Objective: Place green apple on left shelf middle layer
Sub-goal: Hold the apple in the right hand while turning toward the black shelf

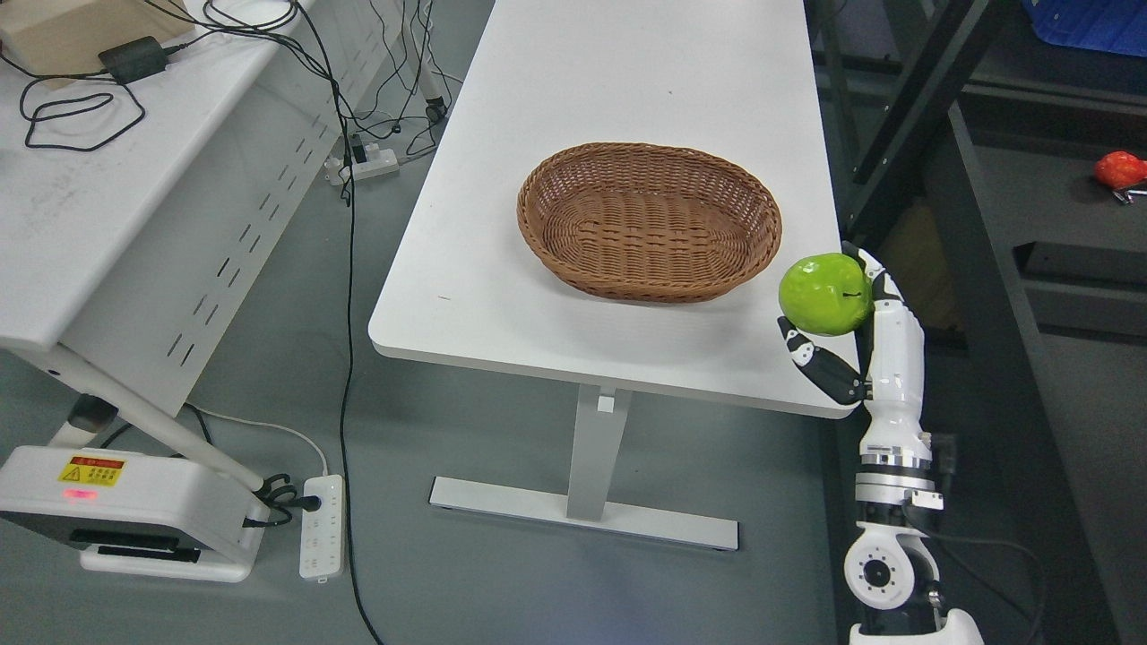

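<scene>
Right hand: fingers curled round shiny round green apple (held up, off the table).
Oval brown wicker basket: just left of hand, w/ nothing inside.

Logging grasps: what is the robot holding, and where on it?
The right hand holds the apple, fingers cupping its right side and underside.

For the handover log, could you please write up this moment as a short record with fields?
held object: green apple
holder: right hand, fingers curled around the apple
apple position: lifted, near the right front corner of the white table
wicker basket: on the table, nothing inside
left hand: out of view
other item: red object on the dark surface at right
</scene>
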Robot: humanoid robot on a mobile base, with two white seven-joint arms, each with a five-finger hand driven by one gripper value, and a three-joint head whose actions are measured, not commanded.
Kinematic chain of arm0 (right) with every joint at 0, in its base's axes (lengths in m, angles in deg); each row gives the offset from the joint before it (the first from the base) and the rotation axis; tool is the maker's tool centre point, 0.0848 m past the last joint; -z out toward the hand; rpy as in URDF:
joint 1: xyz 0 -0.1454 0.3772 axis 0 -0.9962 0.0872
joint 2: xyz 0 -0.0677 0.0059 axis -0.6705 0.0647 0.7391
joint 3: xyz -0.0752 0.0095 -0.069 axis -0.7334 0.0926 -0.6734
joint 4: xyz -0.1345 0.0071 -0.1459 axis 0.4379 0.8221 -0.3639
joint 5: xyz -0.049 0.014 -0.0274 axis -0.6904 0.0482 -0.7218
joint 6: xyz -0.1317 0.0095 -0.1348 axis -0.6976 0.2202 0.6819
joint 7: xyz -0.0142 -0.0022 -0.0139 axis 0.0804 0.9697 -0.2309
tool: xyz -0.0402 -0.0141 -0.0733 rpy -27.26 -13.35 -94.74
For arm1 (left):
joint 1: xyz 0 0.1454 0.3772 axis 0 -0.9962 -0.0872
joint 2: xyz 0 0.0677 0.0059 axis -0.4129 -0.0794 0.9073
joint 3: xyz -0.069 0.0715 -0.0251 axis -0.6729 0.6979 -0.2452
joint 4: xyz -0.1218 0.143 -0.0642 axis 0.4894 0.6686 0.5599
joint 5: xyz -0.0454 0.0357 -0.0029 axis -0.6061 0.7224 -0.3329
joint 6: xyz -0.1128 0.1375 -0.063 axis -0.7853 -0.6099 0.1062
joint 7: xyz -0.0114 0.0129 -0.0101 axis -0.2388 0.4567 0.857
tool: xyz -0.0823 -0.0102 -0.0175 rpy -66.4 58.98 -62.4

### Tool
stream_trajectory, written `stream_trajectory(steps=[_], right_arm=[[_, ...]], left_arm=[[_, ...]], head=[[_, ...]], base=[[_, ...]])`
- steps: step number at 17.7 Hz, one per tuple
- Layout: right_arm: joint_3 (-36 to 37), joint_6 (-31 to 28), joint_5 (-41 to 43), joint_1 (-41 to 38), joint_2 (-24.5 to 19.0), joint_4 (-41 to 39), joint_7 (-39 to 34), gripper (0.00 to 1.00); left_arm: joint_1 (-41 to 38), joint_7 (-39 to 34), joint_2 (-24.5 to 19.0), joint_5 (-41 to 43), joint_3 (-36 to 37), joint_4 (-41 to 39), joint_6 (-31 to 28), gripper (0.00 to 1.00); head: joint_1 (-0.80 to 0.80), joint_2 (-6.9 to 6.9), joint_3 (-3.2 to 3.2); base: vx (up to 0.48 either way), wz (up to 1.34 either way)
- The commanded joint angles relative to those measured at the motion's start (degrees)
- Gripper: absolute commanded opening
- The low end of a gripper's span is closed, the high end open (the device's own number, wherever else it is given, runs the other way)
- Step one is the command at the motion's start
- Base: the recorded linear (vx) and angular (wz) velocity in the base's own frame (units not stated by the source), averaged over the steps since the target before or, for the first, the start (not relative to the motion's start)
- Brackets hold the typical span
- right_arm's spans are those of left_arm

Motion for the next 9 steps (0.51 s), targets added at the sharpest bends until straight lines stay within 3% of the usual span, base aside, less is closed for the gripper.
stream_trajectory(steps=[1,9], right_arm=[[0.3,-0.5,0.3,-0.2,-0.3,-0.3,0.0,0.01],[0.2,-0.7,0.3,1.0,0.1,-0.3,-1.4,0.01]], left_arm=[[0.0,0.0,-1.0,0.0,-0.1,0.0,0.0,1.00],[0.0,0.0,-1.0,0.0,0.1,0.0,0.0,1.00]], head=[[0.00,0.00,0.00],[0.00,0.00,0.00]], base=[[-0.138,0.09],[-0.113,-0.11]])
